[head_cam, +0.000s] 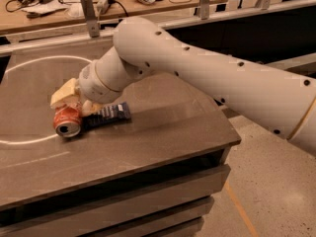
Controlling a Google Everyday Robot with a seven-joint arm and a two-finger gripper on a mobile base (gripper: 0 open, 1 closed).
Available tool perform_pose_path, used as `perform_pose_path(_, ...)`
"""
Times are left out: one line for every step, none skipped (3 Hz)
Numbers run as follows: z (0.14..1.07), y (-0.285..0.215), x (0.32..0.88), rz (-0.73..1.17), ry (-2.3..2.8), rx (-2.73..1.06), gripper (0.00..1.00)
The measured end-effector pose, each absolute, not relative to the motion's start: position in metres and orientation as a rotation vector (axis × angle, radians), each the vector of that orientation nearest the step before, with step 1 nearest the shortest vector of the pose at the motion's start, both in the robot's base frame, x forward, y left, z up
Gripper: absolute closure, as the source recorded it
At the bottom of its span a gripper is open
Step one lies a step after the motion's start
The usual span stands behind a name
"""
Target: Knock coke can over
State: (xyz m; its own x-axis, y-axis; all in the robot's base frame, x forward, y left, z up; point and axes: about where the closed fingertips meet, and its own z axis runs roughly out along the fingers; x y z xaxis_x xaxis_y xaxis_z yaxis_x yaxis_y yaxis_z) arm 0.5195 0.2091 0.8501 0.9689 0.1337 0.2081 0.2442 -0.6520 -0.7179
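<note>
The coke can [66, 120] lies on its side on the dark table [163, 127], at the left, with its silver top facing the front. My gripper [70, 101], cream-coloured, sits right over and against the can's far end. The big white arm [207, 78] reaches in from the right across the table. A blue snack packet [109, 113] lies flat just right of the can, touching or nearly touching it.
A white circle line [29, 65] is marked on the tabletop at the left. The table's right edge [232, 132] drops to the floor. A workbench [64, 4] with cables and tools stands behind a rail at the back.
</note>
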Motion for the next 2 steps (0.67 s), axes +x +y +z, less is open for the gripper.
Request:
perform_pose_path(0.8366,0.2004,0.5218,-0.170,-0.238,-2.303,0.82)
perform_pose_path(0.8410,0.2019,0.5193,-0.175,-0.260,-2.284,0.59)
